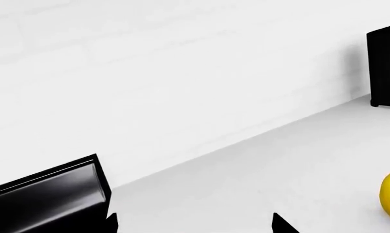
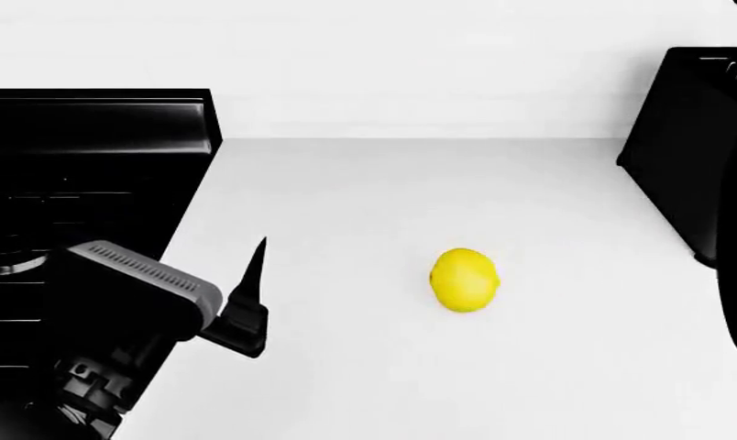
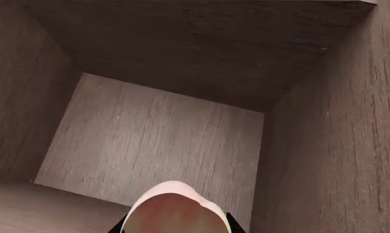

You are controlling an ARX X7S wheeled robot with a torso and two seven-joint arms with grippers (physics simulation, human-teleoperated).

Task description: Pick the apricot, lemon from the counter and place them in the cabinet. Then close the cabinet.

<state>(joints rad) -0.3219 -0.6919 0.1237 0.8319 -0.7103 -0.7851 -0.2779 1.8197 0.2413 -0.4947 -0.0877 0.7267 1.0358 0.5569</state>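
Two arms at work: left gripper [image 2: 256,293] hovers low over the counter [image 2: 381,385] beside the stove [image 2: 87,174], jaws spread, with the lemon [image 2: 464,280] lying near it to its right, not touching. Right gripper [image 3: 175,228] reaches inside the cabinet [image 3: 150,141], pinching the apricot [image 3: 174,211].

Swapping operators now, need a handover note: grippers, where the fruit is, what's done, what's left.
Right gripper: shut on the apricot, inside the wooden cabinet, not yet released.
Left gripper: open, empty, low over the counter between the stove top and the lemon.
Lemon lies untouched mid-counter.
Done: apricot picked and carried in.
Left: release the apricot, pick and place the lemon, close the cabinet.
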